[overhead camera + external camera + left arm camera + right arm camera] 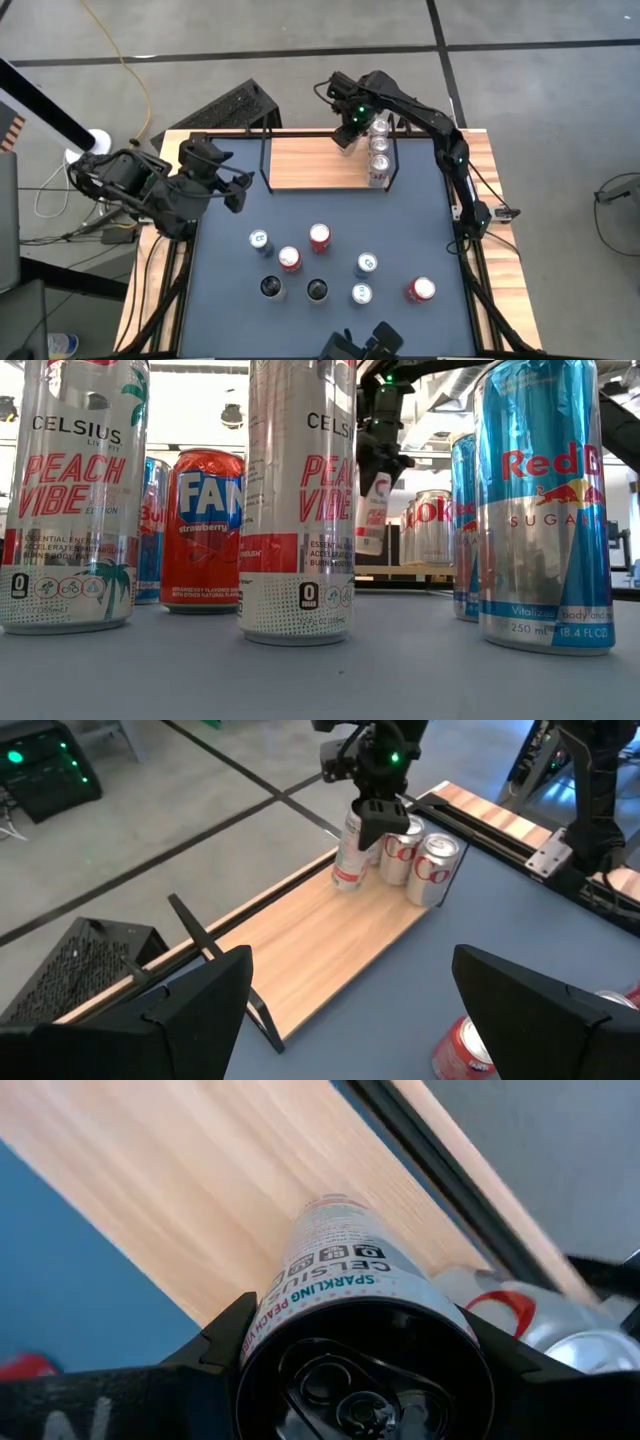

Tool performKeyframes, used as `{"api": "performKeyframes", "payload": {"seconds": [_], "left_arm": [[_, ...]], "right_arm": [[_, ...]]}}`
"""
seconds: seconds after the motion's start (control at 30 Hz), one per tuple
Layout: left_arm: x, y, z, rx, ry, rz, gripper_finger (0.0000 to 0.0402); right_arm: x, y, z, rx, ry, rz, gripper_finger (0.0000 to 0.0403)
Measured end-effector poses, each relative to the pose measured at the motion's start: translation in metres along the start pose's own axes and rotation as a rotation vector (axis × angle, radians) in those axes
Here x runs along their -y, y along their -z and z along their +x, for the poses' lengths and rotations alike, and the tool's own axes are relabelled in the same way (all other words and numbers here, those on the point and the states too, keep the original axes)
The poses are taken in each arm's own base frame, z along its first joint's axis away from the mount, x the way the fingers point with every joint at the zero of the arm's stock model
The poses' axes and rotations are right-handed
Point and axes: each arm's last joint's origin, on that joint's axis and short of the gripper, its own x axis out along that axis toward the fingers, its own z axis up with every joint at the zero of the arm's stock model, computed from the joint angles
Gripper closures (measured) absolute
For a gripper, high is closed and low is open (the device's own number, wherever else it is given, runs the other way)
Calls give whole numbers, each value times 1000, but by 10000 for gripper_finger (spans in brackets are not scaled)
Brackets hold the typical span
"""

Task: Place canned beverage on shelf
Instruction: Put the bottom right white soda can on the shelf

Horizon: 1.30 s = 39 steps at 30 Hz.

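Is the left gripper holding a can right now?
No. The left gripper is open and empty near the shelf's left end; the right gripper grips the Celsius can.

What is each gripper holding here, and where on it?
The right gripper holds a Celsius can by its upper sides, over the shelf. The left gripper is open, holding nothing.
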Motion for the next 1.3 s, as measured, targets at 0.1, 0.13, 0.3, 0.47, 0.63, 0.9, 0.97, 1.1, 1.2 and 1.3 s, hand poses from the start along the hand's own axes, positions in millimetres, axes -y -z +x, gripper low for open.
{"api": "performKeyframes", "payload": {"seconds": [0.1, 0.13, 0.3, 0.47, 0.63, 0.9, 0.97, 1.1, 1.2, 1.3], "left_arm": [[-1, 0, 1, 0, -4, -2, 69], [-1, 0, 1, 0, -4, -2, 69], [-1, 0, 0, 1, -4, -2, 69], [-1, -1, 0, 3, -5, 0, 69], [-1, -1, 0, 3, -6, 14, 69], [-6, -2, -3, 9, -3, 5, 69], [-7, -2, -3, 9, -5, 8, 69], [-7, -2, -3, 10, -8, 10, 69], [-8, -2, -3, 12, -16, 12, 69], [-10, -2, -2, 13, -25, 11, 69]], "right_arm": [[0, -2, 2, 7, 2, 75, 176], [0, -3, 3, 14, 0, 92, 176], [2, -4, 4, 19, 0, 211, 176], [10, -3, 5, -2, 12, 344, 176], [17, -4, 5, 12, 50, 398, 176], [25, -3, 5, -20, 56, 404, 176], [27, -3, 5, -18, 58, 397, 176], [35, -4, 5, -13, 60, 412, 175], [40, -5, 5, -15, 56, 411, 175], [43, -5, 6, -13, 57, 406, 175]]}}
